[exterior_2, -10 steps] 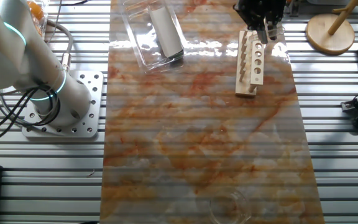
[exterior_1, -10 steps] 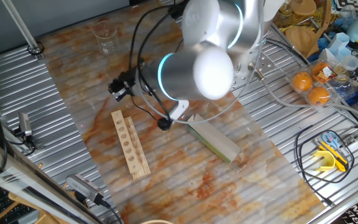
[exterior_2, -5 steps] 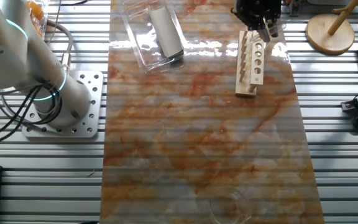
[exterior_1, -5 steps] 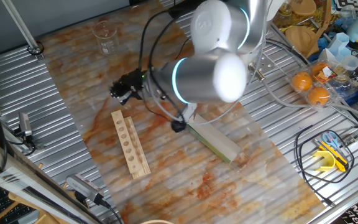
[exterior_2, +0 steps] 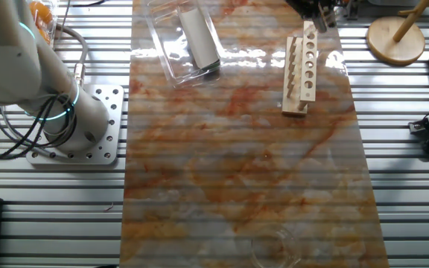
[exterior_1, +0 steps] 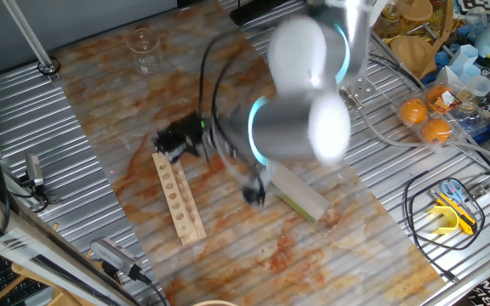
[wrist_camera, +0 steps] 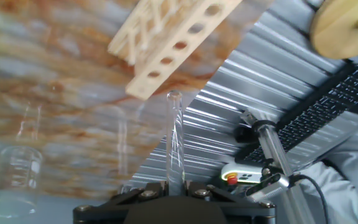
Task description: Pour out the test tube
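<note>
A clear glass test tube (wrist_camera: pixel 176 140) stands out from my gripper (wrist_camera: pixel 176 185), whose jaws are shut on its lower end. The tube's open mouth points toward the near end of the wooden test tube rack (wrist_camera: pixel 173 43). A glass beaker (wrist_camera: pixel 16 171) sits at the lower left of the hand view. In one fixed view my gripper (exterior_1: pixel 177 140) is blurred, just above the end of the rack (exterior_1: pixel 179 197), and the beaker (exterior_1: pixel 143 47) stands far off at the back. In the other fixed view my gripper (exterior_2: pixel 315 9) is at the top edge, above the rack (exterior_2: pixel 302 67).
A clear plastic box holding a grey-green block (exterior_1: pixel 294 194) lies beside the arm, also in the other fixed view (exterior_2: pixel 192 39). A round wooden stand (exterior_2: pixel 397 37) is right of the rack. A keyboard (wrist_camera: pixel 328 106) and oranges (exterior_1: pixel 424 115) lie off the mat.
The arm has swung and is blurred now. The gripper with the tube has shifted toward the rack's end in one fixed view and toward the top edge in the other.
</note>
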Motion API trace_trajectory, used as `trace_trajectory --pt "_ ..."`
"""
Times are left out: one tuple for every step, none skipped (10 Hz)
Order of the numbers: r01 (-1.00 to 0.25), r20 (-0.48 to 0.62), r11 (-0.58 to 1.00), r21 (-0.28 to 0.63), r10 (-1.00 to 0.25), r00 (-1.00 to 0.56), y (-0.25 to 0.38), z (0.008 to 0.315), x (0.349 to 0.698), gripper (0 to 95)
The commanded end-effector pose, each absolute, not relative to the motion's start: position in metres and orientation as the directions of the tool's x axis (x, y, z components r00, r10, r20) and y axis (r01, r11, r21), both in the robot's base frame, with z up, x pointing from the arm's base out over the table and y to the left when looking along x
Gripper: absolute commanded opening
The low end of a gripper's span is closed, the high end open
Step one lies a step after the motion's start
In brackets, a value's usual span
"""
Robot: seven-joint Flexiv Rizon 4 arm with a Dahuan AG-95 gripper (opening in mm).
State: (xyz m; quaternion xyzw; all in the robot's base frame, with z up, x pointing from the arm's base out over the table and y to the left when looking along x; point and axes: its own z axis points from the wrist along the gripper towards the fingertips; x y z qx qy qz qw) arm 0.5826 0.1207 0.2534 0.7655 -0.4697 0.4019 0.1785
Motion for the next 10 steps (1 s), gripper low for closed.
trace_trajectory --pt "-0.856 0.816 -0.510 -0.087 -0.529 0.232 0.128 0.248 0.583 0.0" --pt "-0.856 0.817 -0.509 -0.092 -0.529 0.228 0.129 0.244 0.583 0.0" --pt "-0.855 0.818 -0.509 -0.094 -0.530 0.225 0.129 0.242 0.583 0.0" --pt "-0.849 0.824 -0.521 -0.089 -0.517 0.231 0.128 0.237 0.583 0.0" --pt "-0.845 0.828 -0.528 -0.083 -0.509 0.237 0.127 0.235 0.583 0.0" --pt "-0.844 0.829 -0.530 -0.080 -0.506 0.239 0.127 0.234 0.583 0.0" --pt "-0.837 0.833 -0.544 -0.057 -0.488 0.261 0.126 0.233 0.583 0.0" --pt "-0.830 0.831 -0.556 -0.030 -0.476 0.288 0.126 0.233 0.583 0.0" --pt "-0.820 0.821 -0.573 0.020 -0.458 0.340 0.126 0.233 0.583 0.0" --pt "-0.819 0.808 -0.570 0.061 -0.454 0.376 0.126 0.233 0.583 0.0"
